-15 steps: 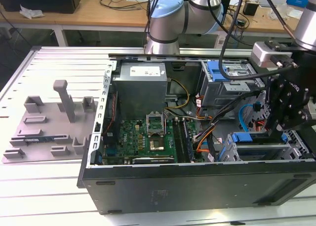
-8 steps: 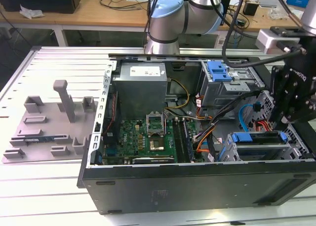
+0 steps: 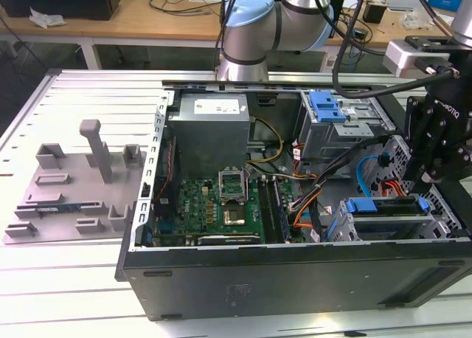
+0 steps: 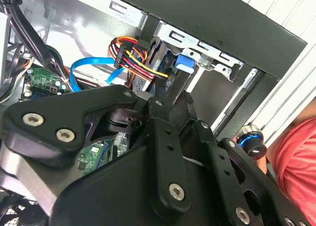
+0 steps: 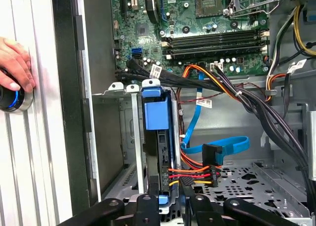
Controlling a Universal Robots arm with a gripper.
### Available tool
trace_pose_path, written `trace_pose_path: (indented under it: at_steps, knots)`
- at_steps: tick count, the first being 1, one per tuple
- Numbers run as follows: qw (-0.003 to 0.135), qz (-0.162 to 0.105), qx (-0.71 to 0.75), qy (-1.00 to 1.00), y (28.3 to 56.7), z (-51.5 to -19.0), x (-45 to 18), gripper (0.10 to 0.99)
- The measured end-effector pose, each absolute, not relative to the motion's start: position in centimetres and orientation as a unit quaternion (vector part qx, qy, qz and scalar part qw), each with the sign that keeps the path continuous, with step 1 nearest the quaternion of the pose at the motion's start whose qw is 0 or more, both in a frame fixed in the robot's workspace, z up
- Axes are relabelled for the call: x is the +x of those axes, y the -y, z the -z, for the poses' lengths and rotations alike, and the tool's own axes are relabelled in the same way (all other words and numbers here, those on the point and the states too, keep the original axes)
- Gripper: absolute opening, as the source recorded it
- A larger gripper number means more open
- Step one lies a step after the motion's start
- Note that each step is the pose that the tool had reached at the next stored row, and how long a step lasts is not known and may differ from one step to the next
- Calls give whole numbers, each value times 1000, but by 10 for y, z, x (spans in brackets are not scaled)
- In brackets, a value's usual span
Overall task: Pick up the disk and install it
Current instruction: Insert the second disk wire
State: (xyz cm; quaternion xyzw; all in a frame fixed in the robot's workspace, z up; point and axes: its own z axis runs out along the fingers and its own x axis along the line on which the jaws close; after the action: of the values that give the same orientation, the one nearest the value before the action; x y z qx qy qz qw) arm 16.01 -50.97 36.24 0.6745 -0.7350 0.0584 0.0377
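The disk [image 3: 386, 206] lies in the drive bay at the front corner of the open computer case, on the exterior view's right, with its blue bracket along the top edge. In the first wrist view the disk [image 5: 159, 157] appears edge-on between the bay's metal walls, with the blue bracket [image 5: 157, 112] at its far end and a power plug with red, yellow and black wires at its side. My gripper [image 3: 422, 184] hangs just above the bay's right end. In both wrist views the black gripper [image 5: 170, 206] [image 4: 173, 95] sits close over the disk's near end.
The grey power-supply box [image 3: 210, 131] and the motherboard [image 3: 221, 205] occupy the case's left half. A second drive cage with a blue latch [image 3: 326, 105] stands at the back. Blue data cable [image 5: 217, 147] and black cable bundles cross beside the bay. A person's hand [image 5: 15, 63] rests on a blue-lit button [image 5: 10, 95].
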Motion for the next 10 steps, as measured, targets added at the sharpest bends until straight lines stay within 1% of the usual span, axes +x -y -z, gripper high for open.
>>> trace_pose_path:
  at_steps: [10]
  knots:
    - [38, -59, 674, 735, 507, -362, 160, 302]
